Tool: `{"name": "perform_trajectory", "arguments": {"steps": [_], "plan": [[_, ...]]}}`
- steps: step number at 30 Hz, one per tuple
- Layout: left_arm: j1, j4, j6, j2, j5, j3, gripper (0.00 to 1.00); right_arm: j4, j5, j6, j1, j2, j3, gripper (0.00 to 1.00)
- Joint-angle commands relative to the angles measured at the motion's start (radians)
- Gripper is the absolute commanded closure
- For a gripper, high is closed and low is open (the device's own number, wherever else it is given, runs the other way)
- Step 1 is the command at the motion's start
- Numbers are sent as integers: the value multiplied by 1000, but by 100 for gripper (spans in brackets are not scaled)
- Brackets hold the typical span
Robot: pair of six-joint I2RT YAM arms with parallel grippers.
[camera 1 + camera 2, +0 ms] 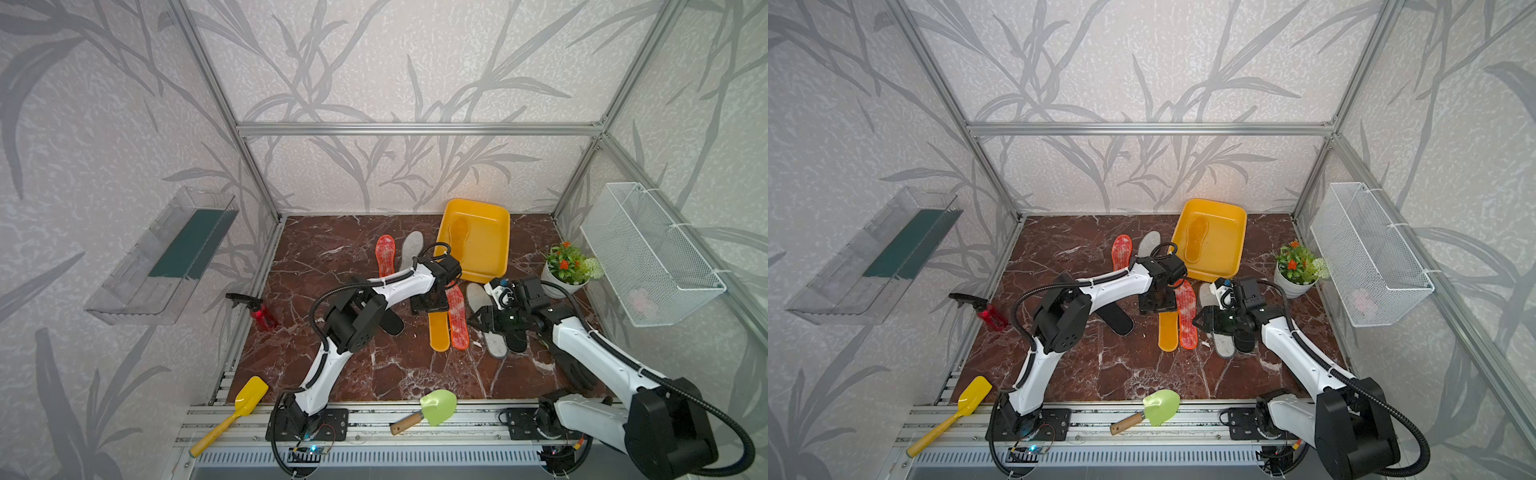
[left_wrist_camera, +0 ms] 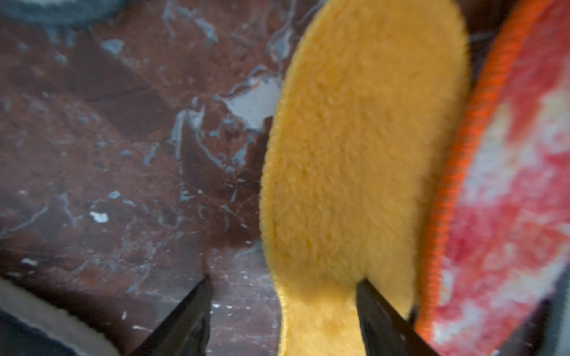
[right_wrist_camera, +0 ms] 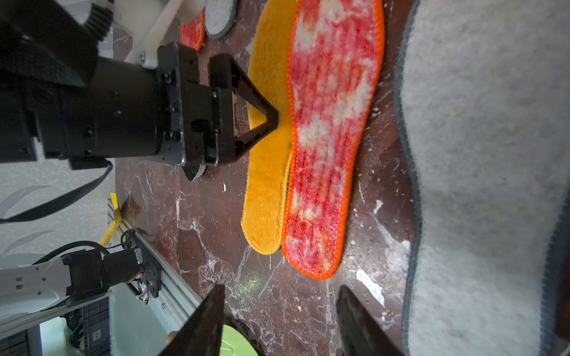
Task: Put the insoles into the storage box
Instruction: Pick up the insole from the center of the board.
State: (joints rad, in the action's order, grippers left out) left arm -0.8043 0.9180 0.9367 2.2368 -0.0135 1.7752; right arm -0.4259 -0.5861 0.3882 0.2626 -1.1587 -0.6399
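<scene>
Left pincer stands wide and low over the table. One fingertip rests on the plush top of the yellow-orange insole and the other fingertip is on bare marble beside it, so the pad's long edge lies between the jaws. Nothing is gripped yet.

Closing from here may only rake the pile or shove the pad sideways, I judge, because it lies flat and neither tip is under it. The red-white mottled insole overlaps the yellow one's other long edge, so a lift could drag or flip it.

Right pincer is also open with nothing between its jaws. It hovers just beside the grey felt insole, close enough to the left arm that a swing by either arm risks a knock.

The storage box sits at the table's far edge, toward the far right corner, with a second yellow insole inside. A limp pad carried there could droop and catch on the near rim.

A second red insole and a second grey insole lie just left of the box. One black insole lies under the left arm, and the other black insole lies under the right arm.
</scene>
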Motion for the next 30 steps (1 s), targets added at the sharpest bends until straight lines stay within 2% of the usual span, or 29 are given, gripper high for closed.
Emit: {"name": "perform_trajectory", "arguments": {"steps": [1,4,15,30], "plan": [[-5,71,3,40,46,31,29,13,-17,-8,-7,29,25,43],[-12,112,-8,63,81,54,32,15,-18,-5,-11,34,33,43],[-19,146,-44,77,127,17,58,23,-10,1,-14,34,47,43],[-16,76,-69,77,84,-68,75,-19,38,12,-20,67,46,43]]}}
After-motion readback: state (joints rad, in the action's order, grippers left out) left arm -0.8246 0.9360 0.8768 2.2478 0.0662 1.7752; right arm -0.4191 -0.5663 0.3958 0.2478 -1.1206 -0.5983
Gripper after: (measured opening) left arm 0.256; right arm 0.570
